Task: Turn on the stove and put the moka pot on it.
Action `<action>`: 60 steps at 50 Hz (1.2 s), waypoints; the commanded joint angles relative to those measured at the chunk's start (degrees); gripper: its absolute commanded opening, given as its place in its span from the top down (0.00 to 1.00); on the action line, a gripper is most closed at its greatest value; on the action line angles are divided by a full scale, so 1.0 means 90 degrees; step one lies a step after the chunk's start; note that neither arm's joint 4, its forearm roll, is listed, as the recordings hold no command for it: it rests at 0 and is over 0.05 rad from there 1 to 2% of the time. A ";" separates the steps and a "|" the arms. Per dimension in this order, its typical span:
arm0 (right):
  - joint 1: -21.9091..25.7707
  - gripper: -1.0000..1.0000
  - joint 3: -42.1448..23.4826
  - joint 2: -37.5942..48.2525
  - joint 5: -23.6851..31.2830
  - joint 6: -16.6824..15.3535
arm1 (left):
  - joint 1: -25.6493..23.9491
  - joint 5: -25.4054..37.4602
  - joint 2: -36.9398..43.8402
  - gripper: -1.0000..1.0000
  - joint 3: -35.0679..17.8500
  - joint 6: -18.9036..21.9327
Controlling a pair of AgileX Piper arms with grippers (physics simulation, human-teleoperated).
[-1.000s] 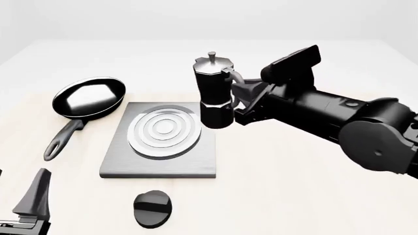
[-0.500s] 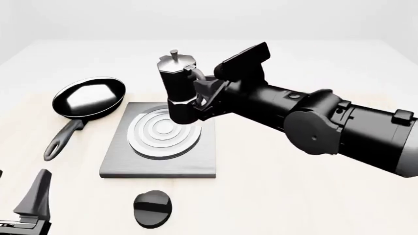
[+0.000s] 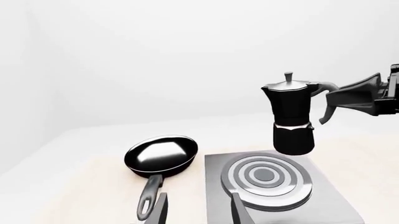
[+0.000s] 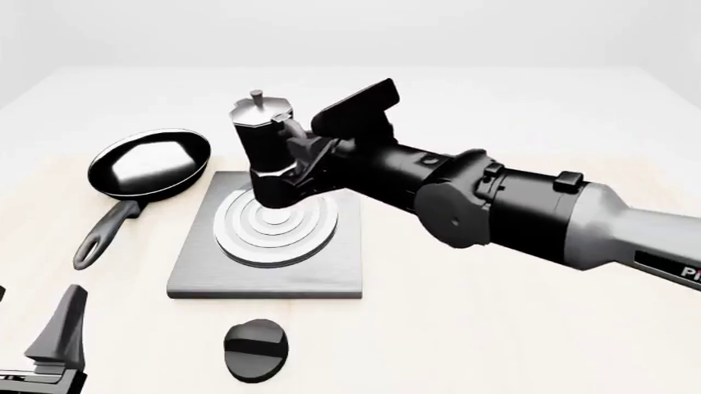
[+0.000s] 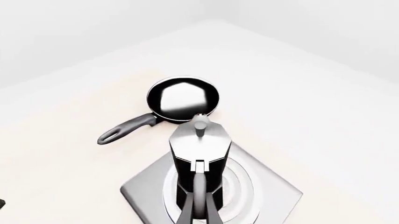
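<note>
Only readable text: white letters "PI", cut off at the frame edge, on my right arm (image 4: 657, 246) in the front view. Nothing readable on the moka pot (image 4: 266, 156), stove (image 4: 274, 263) or knob (image 4: 258, 351). Wrist views show no text.

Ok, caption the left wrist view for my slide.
Small black-and-silver moka pot held by its handle above the flat grey stove's silver burner rings, round black frying pan alongside.
</note>
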 commanded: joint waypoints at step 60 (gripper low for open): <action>-0.0326 1.00 -0.1026 0.2308 -0.1025 0.0337 | 0.0018 0.0034 0.0224 0.00 -0.0002 0.0058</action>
